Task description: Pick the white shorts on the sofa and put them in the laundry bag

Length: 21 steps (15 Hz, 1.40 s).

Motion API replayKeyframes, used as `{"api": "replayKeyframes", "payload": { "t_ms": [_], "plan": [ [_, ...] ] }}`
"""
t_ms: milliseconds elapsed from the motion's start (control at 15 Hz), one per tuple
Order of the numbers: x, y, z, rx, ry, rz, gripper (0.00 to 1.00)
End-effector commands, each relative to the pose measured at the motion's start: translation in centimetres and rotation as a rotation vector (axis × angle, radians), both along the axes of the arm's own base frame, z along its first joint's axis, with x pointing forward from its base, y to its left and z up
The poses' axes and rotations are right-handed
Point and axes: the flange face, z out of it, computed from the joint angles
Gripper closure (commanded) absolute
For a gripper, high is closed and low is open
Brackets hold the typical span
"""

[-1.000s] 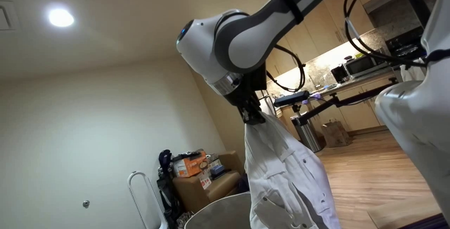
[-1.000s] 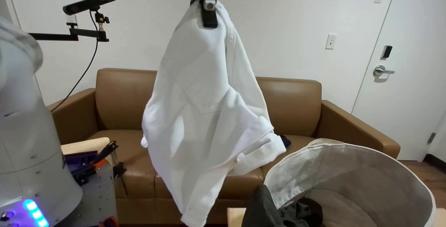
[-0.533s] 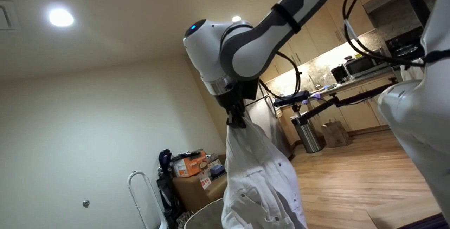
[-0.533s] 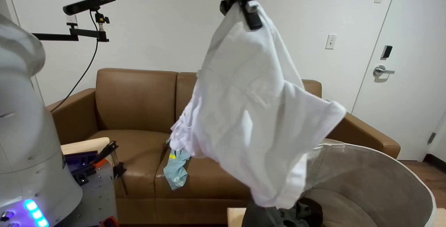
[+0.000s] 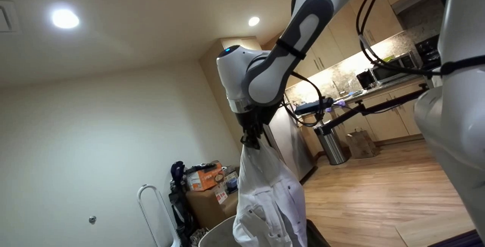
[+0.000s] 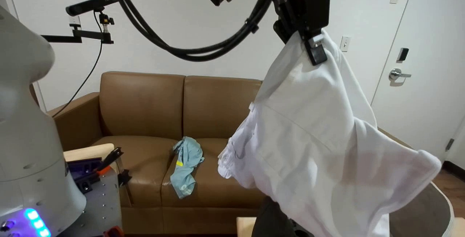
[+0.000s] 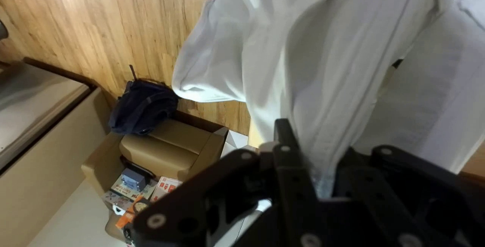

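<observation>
The white shorts hang from my gripper in both exterior views; they also show in an exterior view and in the wrist view. My gripper is shut on a bunched upper part of them. The sofa is brown leather and stands behind. The round grey-beige laundry bag is mostly hidden behind the shorts; part of its rim shows in an exterior view. The hem hangs in front of the bag in both exterior views; I cannot tell whether it is inside.
A light blue garment lies on the sofa seat. Dark cloth hangs at the bag's near left side. A camera on a black arm stands at the left. A brown armchair holds boxes. A dark blue bag is on the floor.
My gripper has carried the shorts toward the laundry bag and lower, and they now cover most of the bag. The light blue garment on the sofa has come into view. The grip has stayed shut.
</observation>
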Motion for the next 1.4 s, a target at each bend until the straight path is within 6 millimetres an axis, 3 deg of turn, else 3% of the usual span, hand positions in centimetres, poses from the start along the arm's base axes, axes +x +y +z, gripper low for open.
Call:
{"api": "replayKeyframes", "payload": {
  "t_ms": [0, 67, 333, 667, 933, 1333],
  "plan": [
    [0.2, -0.1, -0.1, 0.003, 0.004, -0.002, 0.92],
    [0.2, 0.1, 0.0, 0.006, 0.0, -0.01, 0.98],
    [2.4, -0.5, -0.1, -0.031, -0.103, 0.042, 0.98],
    [6.2, -2.9, 3.3, -0.206, -0.259, 0.115, 0.98],
    [7.3, -5.2, 4.4, -0.338, -0.295, 0.113, 0.98],
    [5.8, -4.1, -4.1, -0.266, -0.206, 0.054, 0.98]
  ]
}}
